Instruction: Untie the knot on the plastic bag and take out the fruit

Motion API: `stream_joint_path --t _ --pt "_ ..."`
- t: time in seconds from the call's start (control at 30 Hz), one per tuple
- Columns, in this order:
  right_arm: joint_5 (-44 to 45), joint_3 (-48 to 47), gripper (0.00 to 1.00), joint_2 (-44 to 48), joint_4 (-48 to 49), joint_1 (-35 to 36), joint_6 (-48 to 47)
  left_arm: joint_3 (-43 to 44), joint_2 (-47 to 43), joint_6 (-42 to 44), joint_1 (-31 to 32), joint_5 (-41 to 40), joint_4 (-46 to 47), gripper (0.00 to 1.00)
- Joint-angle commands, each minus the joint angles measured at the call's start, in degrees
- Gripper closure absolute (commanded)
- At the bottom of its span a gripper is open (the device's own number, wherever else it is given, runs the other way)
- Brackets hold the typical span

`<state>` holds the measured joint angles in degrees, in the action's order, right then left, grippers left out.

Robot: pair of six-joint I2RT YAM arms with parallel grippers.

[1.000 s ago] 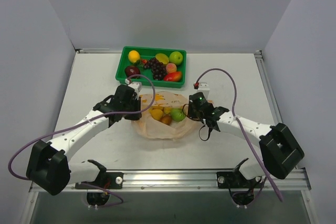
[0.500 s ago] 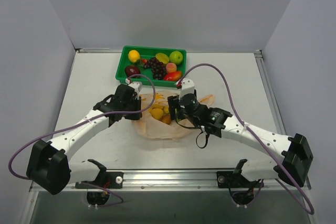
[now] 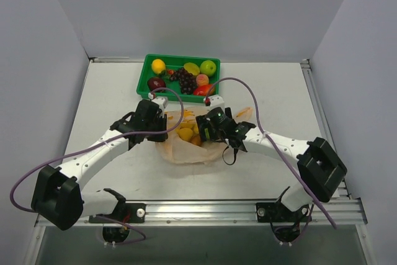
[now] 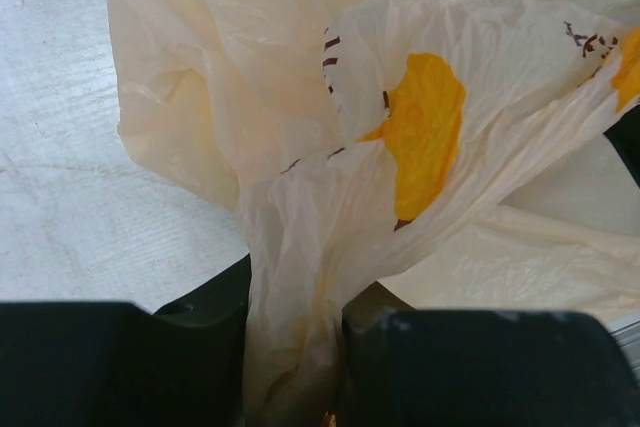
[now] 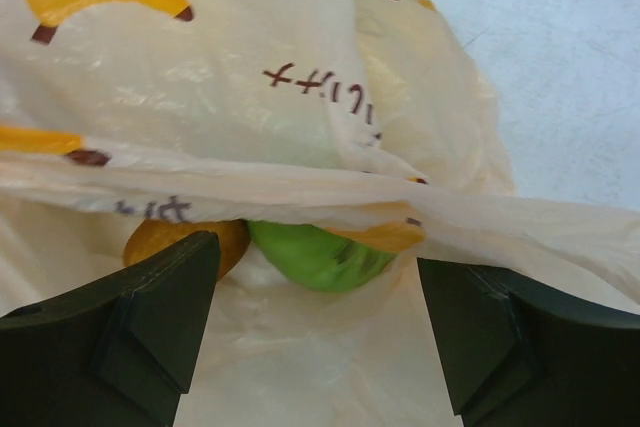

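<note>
The peach plastic bag [image 3: 185,152] with banana prints lies open at mid-table, with fruit inside: a yellow one [image 3: 185,133] and an orange one [image 3: 196,141]. My left gripper [image 3: 163,126] is at the bag's left rim, shut on a gathered fold of the plastic bag [image 4: 296,277]. My right gripper [image 3: 208,130] hangs over the bag's right side, open. In the right wrist view a green fruit [image 5: 318,255] and an orange fruit [image 5: 175,238] sit just past its open fingers [image 5: 170,297], under a fold of the bag [image 5: 200,77]. No knot shows in any view.
A green tray [image 3: 143,73] at the back holds a dark grape bunch [image 3: 184,80], a dark red apple [image 3: 156,83] and other fruit. Purple cables arch over both arms. The table's metal rail runs along the near edge.
My right arm has swung left onto the bag and its jaws have opened wide. It now covers the green fruit in the top view. The left gripper has kept its hold.
</note>
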<state>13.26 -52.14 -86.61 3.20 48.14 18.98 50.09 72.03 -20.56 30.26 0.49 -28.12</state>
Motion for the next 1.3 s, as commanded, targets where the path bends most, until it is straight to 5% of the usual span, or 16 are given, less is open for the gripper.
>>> stream_joint_path --t 0.0,0.4,0.6,0.7,0.93,1.1,1.27 --pt "0.3 0.0 0.18 -1.2 4.0 -1.6 -1.4 1.7 -1.0 0.4 -0.3 -0.1 0.8 0.72" --pt "-5.7 -0.3 0.22 -11.5 11.6 -2.6 -2.7 1.8 -1.9 0.4 -0.7 0.5 0.8 0.72" --pt "-6.1 2.4 0.68 -6.9 13.5 -1.7 -3.2 1.8 -2.9 1.2 -0.8 -2.2 -0.3 0.72" --pt "-9.1 3.0 0.83 -1.2 12.3 -0.8 -4.1 2.0 -4.3 2.2 -0.7 -6.2 -2.3 0.72" --pt "-23.7 -0.8 0.85 11.1 5.3 0.1 -5.3 -1.8 -10.1 4.6 -0.4 -18.6 -4.9 0.72" --pt "-33.3 -6.0 0.85 15.5 3.6 -1.6 -4.2 -3.2 -11.4 4.1 -0.1 -16.6 -4.4 0.72" --pt "-28.5 -13.2 0.84 13.6 2.8 -6.5 -7.5 -3.6 -9.5 4.6 0.0 -11.0 -3.0 0.72"
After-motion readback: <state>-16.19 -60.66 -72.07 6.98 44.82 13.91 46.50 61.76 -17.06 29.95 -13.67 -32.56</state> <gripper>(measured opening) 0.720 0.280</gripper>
